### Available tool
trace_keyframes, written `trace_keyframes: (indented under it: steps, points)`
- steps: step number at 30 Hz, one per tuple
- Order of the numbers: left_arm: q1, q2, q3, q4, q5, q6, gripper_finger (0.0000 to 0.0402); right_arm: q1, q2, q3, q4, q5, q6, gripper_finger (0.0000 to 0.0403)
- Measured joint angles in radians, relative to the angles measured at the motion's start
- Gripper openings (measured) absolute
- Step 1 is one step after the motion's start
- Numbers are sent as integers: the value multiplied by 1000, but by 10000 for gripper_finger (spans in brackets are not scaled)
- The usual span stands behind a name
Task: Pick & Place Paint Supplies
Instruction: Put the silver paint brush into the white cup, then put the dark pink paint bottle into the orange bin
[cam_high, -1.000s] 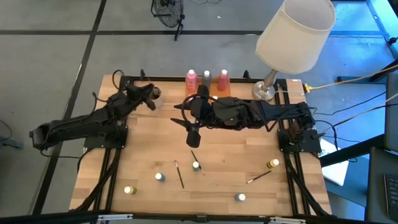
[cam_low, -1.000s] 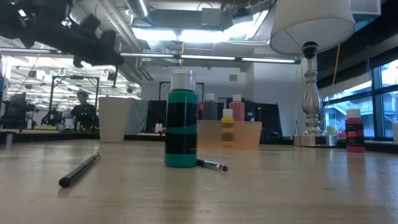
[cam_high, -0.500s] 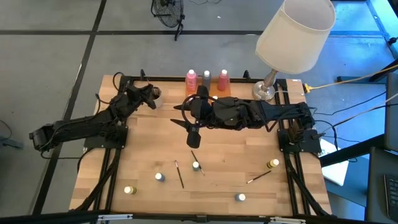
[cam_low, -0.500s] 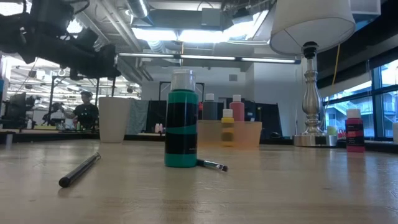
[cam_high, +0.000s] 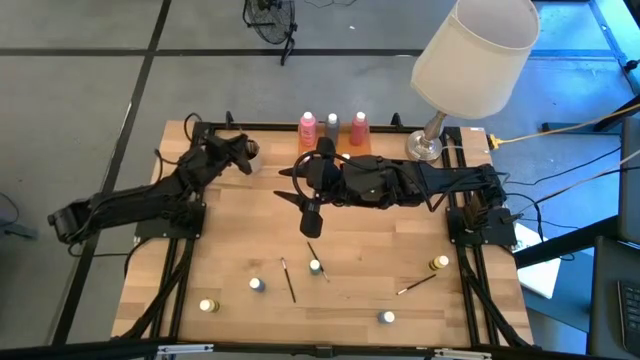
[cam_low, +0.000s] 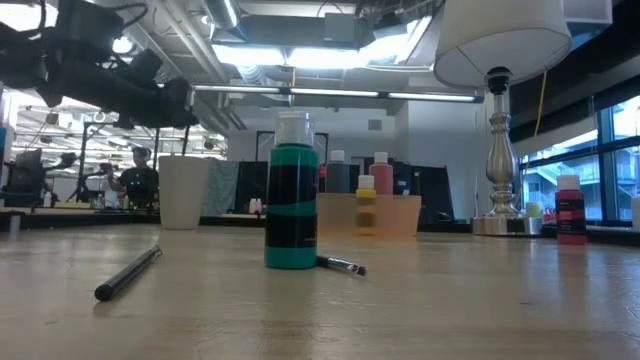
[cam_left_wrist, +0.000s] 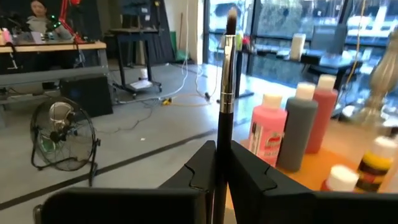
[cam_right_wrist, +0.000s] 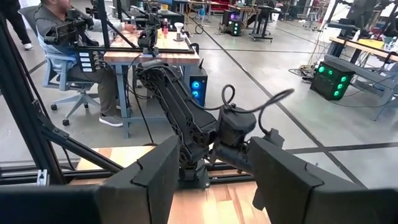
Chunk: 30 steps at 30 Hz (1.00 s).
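Note:
My left gripper (cam_left_wrist: 222, 180) is shut on a thin dark brush (cam_left_wrist: 224, 93) at the table's far left, right beside the beige cup (cam_high: 251, 153). Two pink bottles (cam_high: 308, 127) (cam_high: 359, 126) and a grey one (cam_high: 332, 125) stand on their bases at the far edge. Small pots (cam_high: 257, 284) (cam_high: 315, 266) (cam_high: 440, 263) and loose brushes (cam_high: 288, 280) (cam_high: 418, 284) lie on the near half of the table. My right gripper (cam_right_wrist: 214, 180) hangs open, high over the table's middle (cam_high: 300, 195), with nothing between its fingers. My left gripper pinches the brush's dark handle (cam_left_wrist: 221, 158) between its two fingers (cam_left_wrist: 198, 174), below the metal ferrule. The brush rises past the fingertips with its bristle end (cam_left_wrist: 231, 15) uppermost, clear of the table. Its lower end sticks out below the fingers.
A lamp (cam_high: 470, 60) stands at the far right corner, its shade over the table. An orange tray (cam_low: 375, 215) sits in front of the bottles, partly under my right arm. A green pot (cam_low: 292, 195) and a brush (cam_low: 128, 272) lie close to the low camera.
My left gripper has sunk a little beside the beige cup, keeping hold of the brush.

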Motion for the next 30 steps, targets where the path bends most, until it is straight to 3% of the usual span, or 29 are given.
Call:
trace_keyframes:
  steps: [7,14,20,30]
  points:
    - [3,80,0,7,0,26,52,0,0,0,0,0,0,198]
    - [1,104,0,113,38,31,100,0,0,0,-1,0,0,198]
    - [-23,63,1,195,-89,69,124,2,0,0,0,1,0,198]
    - [-208,-84,2,217,-94,218,122,30,0,0,18,2,-3,199]
